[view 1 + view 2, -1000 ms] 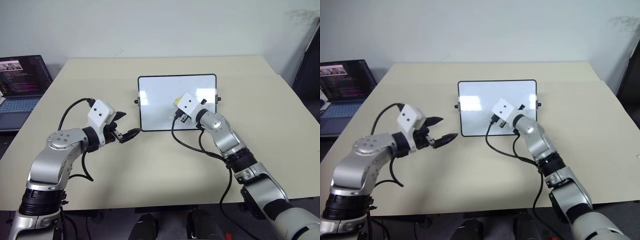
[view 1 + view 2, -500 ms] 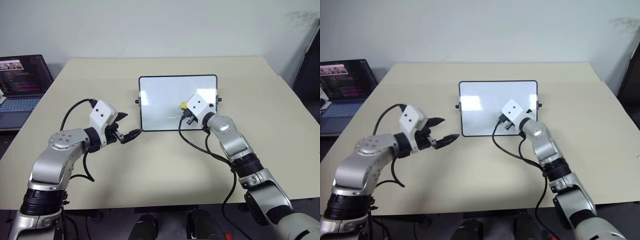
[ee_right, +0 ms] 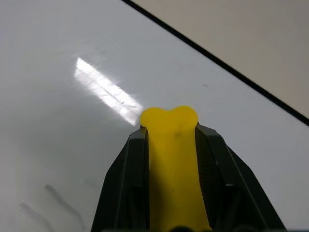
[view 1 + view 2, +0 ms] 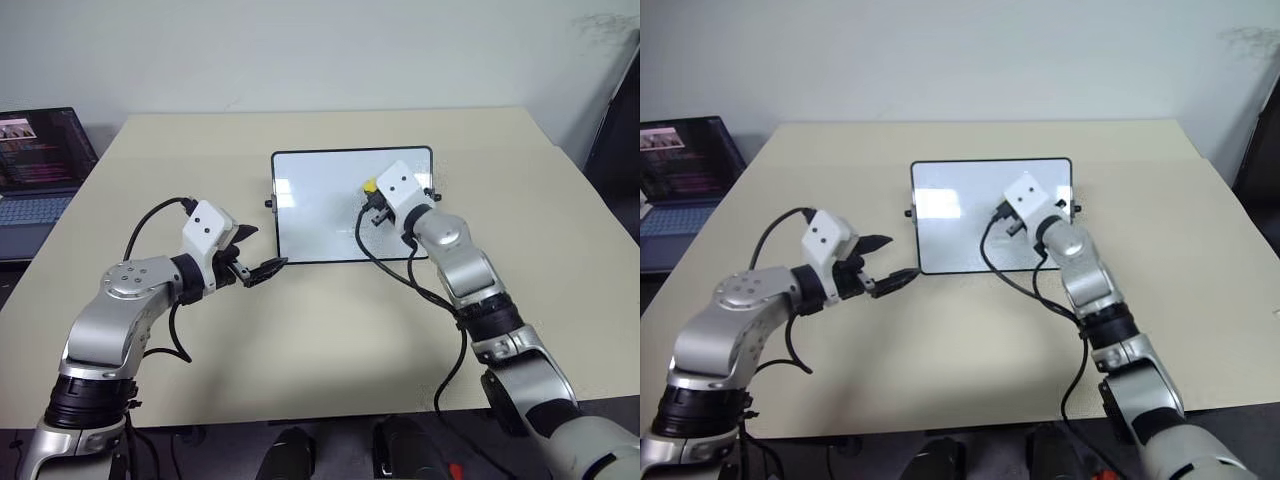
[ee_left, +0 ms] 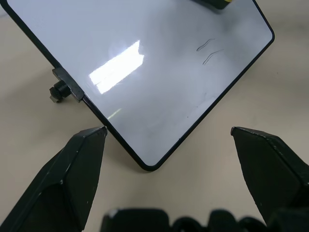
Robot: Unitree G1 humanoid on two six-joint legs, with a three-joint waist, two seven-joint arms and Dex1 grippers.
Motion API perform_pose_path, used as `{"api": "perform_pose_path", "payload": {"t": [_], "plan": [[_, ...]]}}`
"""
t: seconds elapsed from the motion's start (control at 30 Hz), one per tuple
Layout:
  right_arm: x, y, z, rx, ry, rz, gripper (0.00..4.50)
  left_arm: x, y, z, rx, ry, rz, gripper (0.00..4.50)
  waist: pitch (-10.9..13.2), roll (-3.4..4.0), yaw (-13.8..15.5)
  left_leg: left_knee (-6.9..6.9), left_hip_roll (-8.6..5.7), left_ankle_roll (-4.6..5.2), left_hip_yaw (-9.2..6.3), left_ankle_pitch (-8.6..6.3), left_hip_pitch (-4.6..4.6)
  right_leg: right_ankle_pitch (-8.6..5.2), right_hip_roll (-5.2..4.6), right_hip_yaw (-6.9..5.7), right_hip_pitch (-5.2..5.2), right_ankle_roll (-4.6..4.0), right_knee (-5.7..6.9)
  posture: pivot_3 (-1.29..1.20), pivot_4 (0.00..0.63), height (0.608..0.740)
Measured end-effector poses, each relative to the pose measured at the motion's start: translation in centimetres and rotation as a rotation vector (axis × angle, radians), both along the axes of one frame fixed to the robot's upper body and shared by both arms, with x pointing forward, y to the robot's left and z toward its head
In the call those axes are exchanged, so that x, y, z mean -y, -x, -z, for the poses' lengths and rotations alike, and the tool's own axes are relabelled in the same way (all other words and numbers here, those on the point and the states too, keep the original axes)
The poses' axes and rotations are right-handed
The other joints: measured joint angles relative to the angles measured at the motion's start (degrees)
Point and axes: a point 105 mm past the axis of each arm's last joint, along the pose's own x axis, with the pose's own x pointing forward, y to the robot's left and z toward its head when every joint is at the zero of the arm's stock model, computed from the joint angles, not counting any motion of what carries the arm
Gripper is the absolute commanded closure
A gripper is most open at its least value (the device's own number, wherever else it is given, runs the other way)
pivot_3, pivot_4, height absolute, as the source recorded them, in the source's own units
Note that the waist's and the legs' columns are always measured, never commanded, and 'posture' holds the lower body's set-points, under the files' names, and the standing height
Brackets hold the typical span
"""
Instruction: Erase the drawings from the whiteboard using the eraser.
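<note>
At the far left, well apart from either claw, an open laptop (image 4: 40,160) sits off the edge of the beige table (image 4: 320,340). The left gripper (image 4: 262,262) hangs low over the table with its two black fingers spread wide and nothing between them; the near left corner of the whiteboard (image 4: 320,210) lies just ahead of its tips, and in the left wrist view that rounded corner sits in the gap between the fingers, with a small black side knob (image 5: 57,91) on the frame beyond one finger. Farther along the board from this claw are the drawings (image 5: 208,50), two short wavy dark strokes on the glossy white. The right gripper (image 4: 372,197) is over the right part of the whiteboard, its fingers pressed together on the eraser (image 3: 173,164), whose yellow end sticks out past the fingertips toward the board's far edge. In the right wrist view faint strokes lie on the board behind and to one side of that claw
</note>
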Motion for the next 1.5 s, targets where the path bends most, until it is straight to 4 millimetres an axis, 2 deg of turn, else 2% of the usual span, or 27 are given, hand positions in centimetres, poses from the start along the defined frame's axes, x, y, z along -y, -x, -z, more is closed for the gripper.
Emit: {"api": "perform_pose_path", "payload": {"t": [0.17,0.3,0.43,0.57,0.67,0.77,0.87,0.97,1.03,1.27,1.37,1.5], "plan": [[-1.7,-0.5,-0.1,0.025,0.004,-0.019,3.52,0.0,0.0,0.0,-0.001,-0.001,0.002,0.00,0.00,0.00,-0.67,0.02,-0.01,0.00,0.01,0.00,0.03,0.00,-0.01,0.02,0.02,0.00,0.02,0.00,0.150,0.740],[-4.8,0.2,0.9,0.001,0.021,-0.115,3.52,0.0,0.0,0.0,-0.001,0.000,0.002,0.00,0.00,0.00,-1.45,0.02,0.00,0.00,0.04,0.00,0.10,0.00,0.00,0.07,0.02,-0.01,0.09,0.00,0.150,0.740],[-8.0,1.6,2.7,-0.039,0.087,-0.217,3.52,0.1,0.0,0.0,-0.001,-0.001,0.003,0.00,0.00,0.00,-1.79,0.02,0.01,0.00,-0.02,0.00,0.10,0.00,0.02,0.03,0.02,-0.04,0.11,0.00,0.150,0.740],[-8.9,2.3,3.6,-0.052,0.125,-0.263,3.52,0.1,0.0,0.0,-0.001,-0.001,0.003,0.00,0.00,0.00,-1.65,0.05,0.01,0.00,-0.01,0.00,0.09,0.00,0.02,0.05,0.04,-0.01,0.11,0.00,0.150,0.740],[-8.9,2.3,3.5,-0.049,0.122,-0.264,3.52,0.1,0.0,0.0,-0.001,-0.001,0.002,0.00,0.00,0.00,-1.56,0.05,0.01,0.00,-0.04,0.00,0.07,0.00,0.02,0.02,0.03,-0.01,0.10,0.00,0.150,0.740],[-7.8,2.1,2.4,-0.027,0.096,-0.252,3.52,0.1,0.0,0.0,0.000,0.000,0.002,0.00,0.02,0.01,-1.22,0.04,0.02,0.00,-0.09,0.00,0.00,0.00,0.02,-0.01,-0.03,-0.02,0.10,0.00,0.150,0.740],[-6.4,2.6,-0.6,0.024,0.014,-0.259,3.52,0.1,0.0,0.0,-0.001,0.000,0.000,0.00,0.03,0.01,-0.95,0.01,0.03,-0.01,-0.09,-0.01,-0.07,-0.01,-0.01,-0.01,-0.07,0.00,0.03,0.00,0.150,0.740],[-5.2,4.1,-3.3,0.059,-0.090,-0.305,3.52,0.0,0.0,0.2,-0.005,0.002,-0.003,0.00,0.03,0.01,-0.89,-0.04,0.06,-0.03,-0.08,-0.03,-0.07,-0.02,-0.08,0.00,-0.06,0.02,-0.07,0.00,0.150,0.740],[-3.8,5.5,-3.7,0.044,-0.139,-0.340,3.52,0.0,0.1,0.4,-0.009,0.006,-0.006,0.00,0.03,0.01,-0.77,-0.08,0.07,-0.03,-0.12,-0.04,-0.09,-0.02,-0.09,-0.04,-0.05,0.02,-0.15,0.00,0.150,0.740],[1.9,8.4,-1.3,-0.025,-0.136,-0.303,3.52,-0.4,0.2,1.2,-0.023,0.017,-0.043,0.00,0.03,0.00,-0.45,-0.12,0.06,-0.02,-0.04,-0.05,-0.06,-0.04,-0.10,-0.01,-0.02,0.04,-0.19,0.00,0.150,0.740],[4.4,9.8,1.2,-0.049,-0.056,-0.238,3.52,-0.7,0.5,2.2,-0.047,0.023,-0.062,0.00,0.04,-0.01,-0.25,-0.18,0.06,-0.02,-0.03,-0.05,-0.06,-0.06,-0.11,-0.01,0.00,0.05,-0.24,0.00,0.150,0.740],[5.6,11.0,4.3,-0.050,0.092,-0.195,3.52,-0.7,0.8,2.8,-0.056,0.037,-0.060,0.00,0.04,-0.01,-0.29,-0.18,0.05,-0.03,0.04,-0.04,-0.02,-0.13,-0.11,0.03,0.00,0.16,-0.24,0.00,0.150,0.740]]}}
